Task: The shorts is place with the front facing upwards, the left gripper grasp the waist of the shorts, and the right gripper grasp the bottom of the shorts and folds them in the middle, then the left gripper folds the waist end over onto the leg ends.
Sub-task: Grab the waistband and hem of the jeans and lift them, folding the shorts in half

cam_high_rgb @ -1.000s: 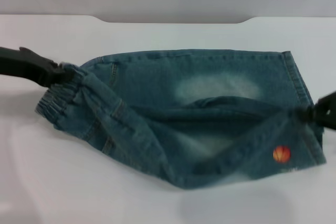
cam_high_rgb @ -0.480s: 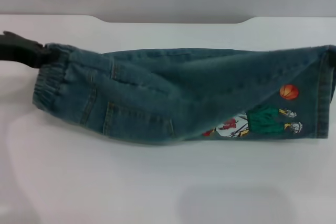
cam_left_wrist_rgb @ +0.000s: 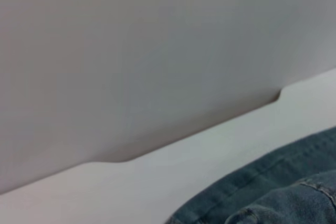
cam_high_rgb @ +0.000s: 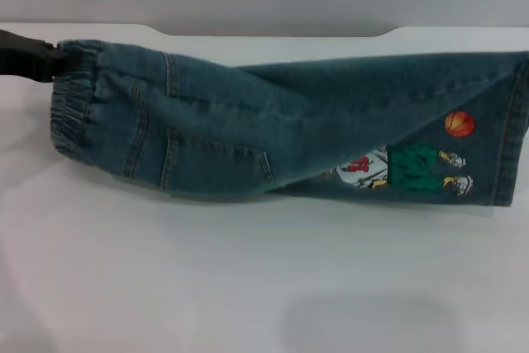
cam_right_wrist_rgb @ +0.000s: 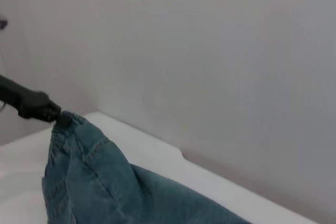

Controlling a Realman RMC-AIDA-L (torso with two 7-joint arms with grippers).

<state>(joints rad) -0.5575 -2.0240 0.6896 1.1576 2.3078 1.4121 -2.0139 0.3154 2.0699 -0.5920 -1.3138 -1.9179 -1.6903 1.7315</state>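
Note:
The blue-green denim shorts (cam_high_rgb: pixel 248 121) are doubled lengthwise and stretched across the table, pocket and basketball-player embroidery (cam_high_rgb: pixel 413 169) facing up. My left gripper (cam_high_rgb: pixel 50 62) is at the far left, shut on the back corner of the elastic waist (cam_high_rgb: pixel 74 97). The leg ends (cam_high_rgb: pixel 512 138) reach the picture's right edge, their back corner pulled up and outward. My right gripper is out of view there. The right wrist view shows the shorts (cam_right_wrist_rgb: pixel 105 182) running away to the left gripper (cam_right_wrist_rgb: pixel 55 116). In the left wrist view only a strip of denim (cam_left_wrist_rgb: pixel 283 192) shows.
The white table (cam_high_rgb: pixel 207 287) lies in front of the shorts. Its back edge, with a shallow notch (cam_high_rgb: pixel 273 32), meets a grey wall close behind the shorts.
The near half of the shorts swung up and over onto the far half, bringing pocket and embroidery on top. The left gripper moved back and left with the waist. The right gripper left the picture.

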